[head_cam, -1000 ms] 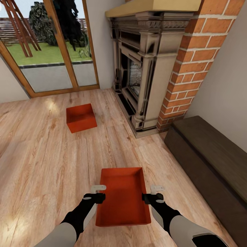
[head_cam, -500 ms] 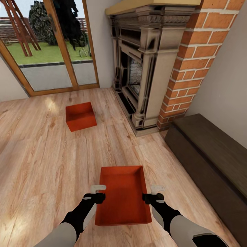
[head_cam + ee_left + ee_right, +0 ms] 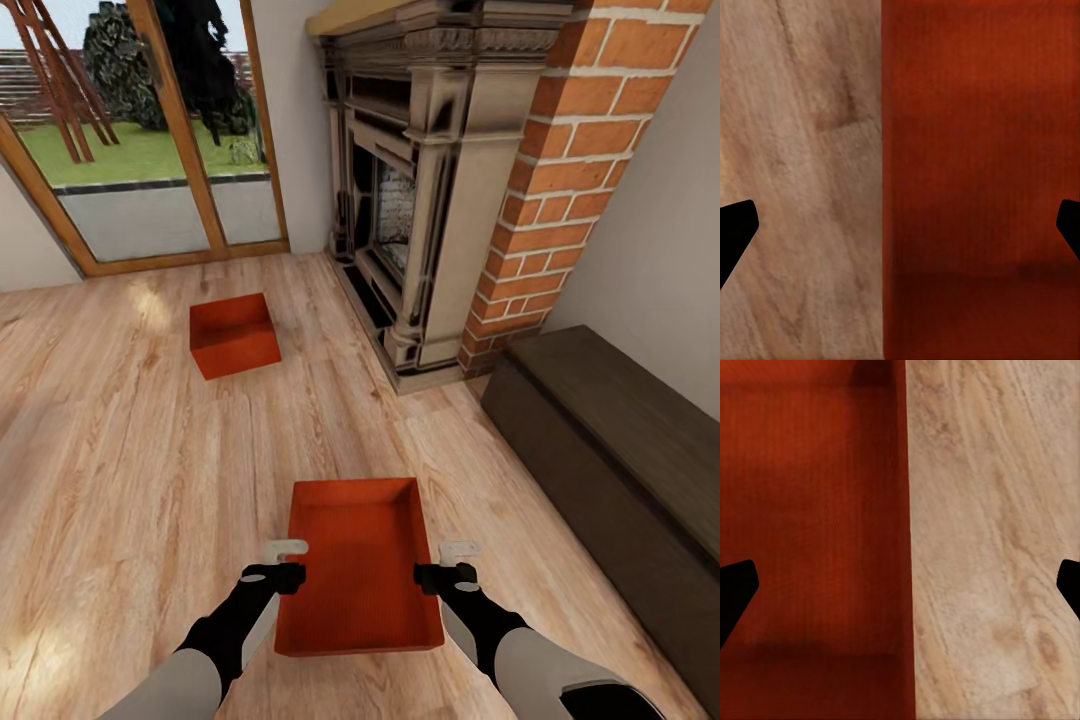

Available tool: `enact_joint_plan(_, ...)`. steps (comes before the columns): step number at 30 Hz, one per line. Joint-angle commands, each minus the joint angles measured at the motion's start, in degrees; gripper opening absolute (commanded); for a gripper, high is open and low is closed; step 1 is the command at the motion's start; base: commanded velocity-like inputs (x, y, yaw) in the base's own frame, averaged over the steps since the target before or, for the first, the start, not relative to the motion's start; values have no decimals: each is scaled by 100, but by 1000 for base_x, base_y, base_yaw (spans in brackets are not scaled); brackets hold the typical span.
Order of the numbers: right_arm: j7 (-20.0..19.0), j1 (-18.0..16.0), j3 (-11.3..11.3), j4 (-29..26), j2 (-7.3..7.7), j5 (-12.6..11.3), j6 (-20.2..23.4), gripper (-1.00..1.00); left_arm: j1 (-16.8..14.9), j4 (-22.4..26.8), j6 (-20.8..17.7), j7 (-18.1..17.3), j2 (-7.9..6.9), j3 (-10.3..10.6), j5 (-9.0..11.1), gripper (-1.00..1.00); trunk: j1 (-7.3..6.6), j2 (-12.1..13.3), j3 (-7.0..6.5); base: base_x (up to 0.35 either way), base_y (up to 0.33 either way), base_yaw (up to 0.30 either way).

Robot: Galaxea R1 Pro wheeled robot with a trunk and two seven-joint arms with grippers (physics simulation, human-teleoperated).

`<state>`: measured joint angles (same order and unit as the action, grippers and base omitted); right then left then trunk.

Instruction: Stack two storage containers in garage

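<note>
Both grippers, left (image 3: 292, 562) and right (image 3: 438, 562), hang spread open, each straddling a side wall of the near storage container (image 3: 358, 565) on the wood floor (image 3: 120, 480). Second container (image 3: 234, 335) lies nearer the glass doors (image 3: 150, 140). Camera has sunk slightly; grippers unchanged.

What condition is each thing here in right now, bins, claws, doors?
Near red-orange plastic bin: upright, lidless, empty, on the wood floor.
Far red-orange plastic bin: upright, empty, untouched.
Left gripper: open, straddling the near bin's wall.
Right gripper: open, straddling the opposite wall.
Wood-framed glass doors: closed.
</note>
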<state>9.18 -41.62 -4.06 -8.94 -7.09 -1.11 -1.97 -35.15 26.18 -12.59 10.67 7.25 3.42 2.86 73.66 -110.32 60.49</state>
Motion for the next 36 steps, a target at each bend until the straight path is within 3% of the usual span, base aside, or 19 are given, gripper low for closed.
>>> enact_joint_plan(1,32,-4,-42,6,0,-12,-13,100,-1,9,-33,40,-4,36,30,100,22,-43,22,0,0,0)
enact_joint_plan(36,31,-4,-51,6,16,-10,-4,100,-1,-25,-33,40,-31,33,30,100,791,-1447,651,0,0,0)
